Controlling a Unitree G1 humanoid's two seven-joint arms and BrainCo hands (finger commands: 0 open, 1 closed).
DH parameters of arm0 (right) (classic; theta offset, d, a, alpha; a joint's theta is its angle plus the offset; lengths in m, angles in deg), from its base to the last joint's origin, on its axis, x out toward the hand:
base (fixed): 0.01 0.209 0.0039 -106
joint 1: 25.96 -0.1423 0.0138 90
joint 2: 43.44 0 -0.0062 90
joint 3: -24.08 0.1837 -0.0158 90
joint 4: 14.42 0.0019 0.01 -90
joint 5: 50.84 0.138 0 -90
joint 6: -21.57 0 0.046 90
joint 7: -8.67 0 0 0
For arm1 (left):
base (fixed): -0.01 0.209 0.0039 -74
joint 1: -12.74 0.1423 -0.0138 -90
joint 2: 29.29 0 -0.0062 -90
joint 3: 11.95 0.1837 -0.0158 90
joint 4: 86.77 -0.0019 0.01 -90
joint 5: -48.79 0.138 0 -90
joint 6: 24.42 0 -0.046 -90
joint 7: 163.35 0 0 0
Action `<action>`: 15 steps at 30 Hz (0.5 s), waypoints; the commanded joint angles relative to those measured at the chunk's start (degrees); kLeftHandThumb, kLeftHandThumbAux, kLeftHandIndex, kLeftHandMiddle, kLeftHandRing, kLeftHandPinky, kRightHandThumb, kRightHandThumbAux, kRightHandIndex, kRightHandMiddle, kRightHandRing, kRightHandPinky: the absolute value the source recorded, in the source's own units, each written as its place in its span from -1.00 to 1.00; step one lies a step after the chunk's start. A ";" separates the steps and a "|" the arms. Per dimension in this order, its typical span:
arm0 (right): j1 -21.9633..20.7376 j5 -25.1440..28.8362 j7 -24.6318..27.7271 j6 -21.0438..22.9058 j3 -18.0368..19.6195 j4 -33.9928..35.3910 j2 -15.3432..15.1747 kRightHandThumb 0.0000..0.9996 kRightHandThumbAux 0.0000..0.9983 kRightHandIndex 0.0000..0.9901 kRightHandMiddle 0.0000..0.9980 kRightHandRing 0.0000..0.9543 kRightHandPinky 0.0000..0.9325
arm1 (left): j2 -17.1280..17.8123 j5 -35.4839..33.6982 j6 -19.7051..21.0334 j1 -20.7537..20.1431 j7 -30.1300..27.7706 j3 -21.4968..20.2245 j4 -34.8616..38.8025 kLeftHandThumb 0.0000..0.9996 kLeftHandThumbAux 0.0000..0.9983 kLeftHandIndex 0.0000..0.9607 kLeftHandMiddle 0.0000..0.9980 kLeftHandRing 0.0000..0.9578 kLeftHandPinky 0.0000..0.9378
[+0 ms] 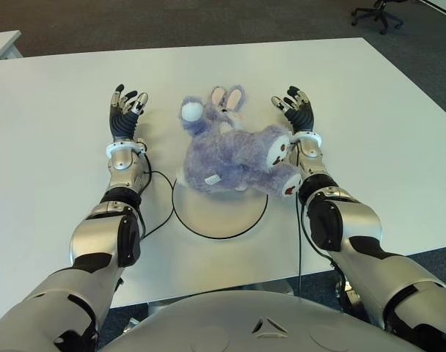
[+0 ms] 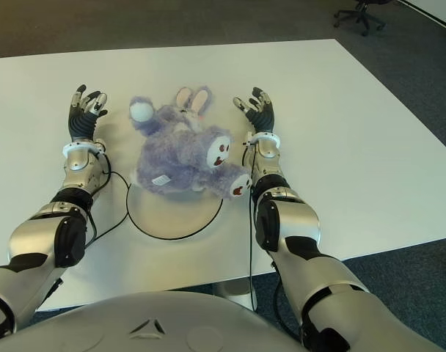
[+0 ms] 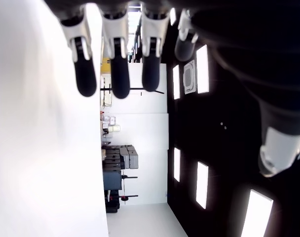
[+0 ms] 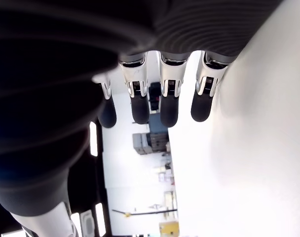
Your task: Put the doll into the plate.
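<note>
The doll [image 1: 234, 150] is seen lying partly on the plate [image 1: 219, 213]. The left robot hand [image 1: 126, 110] at 9 o'clock and the right robot hand [image 1: 296, 108] at 3 o'clock are held spread and empty.

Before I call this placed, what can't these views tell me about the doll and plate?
- Plate far rim: hidden under the doll in both eye views, so how much of the doll overhangs is unclear.
- Doll's face: only partly in view below the ears.
- Wrist views: neither shows doll or plate, only the open fingers of the left hand and right hand.

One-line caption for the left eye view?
Fluffy purple plush rabbit doll lying partly on round white plate, open robot hands either side.
</note>
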 commanded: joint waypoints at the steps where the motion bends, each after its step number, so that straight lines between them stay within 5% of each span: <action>1: 6.24 -0.62 -1.10 6.43 -0.58 -4.58 1.47 -0.63 0.58 -0.68 -0.72 -0.72 -0.68 | -3.45 0.65 6.25 6.13 1.22 1.16 -3.88 -0.93 0.12 -0.85 -0.59 -0.58 -0.67; 15: 5.93 -3.23 -1.92 8.36 -3.39 -4.69 1.07 -0.77 0.58 -0.83 -0.80 -0.80 -0.75 | -2.95 0.76 12.66 5.46 2.57 2.42 -2.86 -1.00 0.18 -0.88 -0.62 -0.61 -0.68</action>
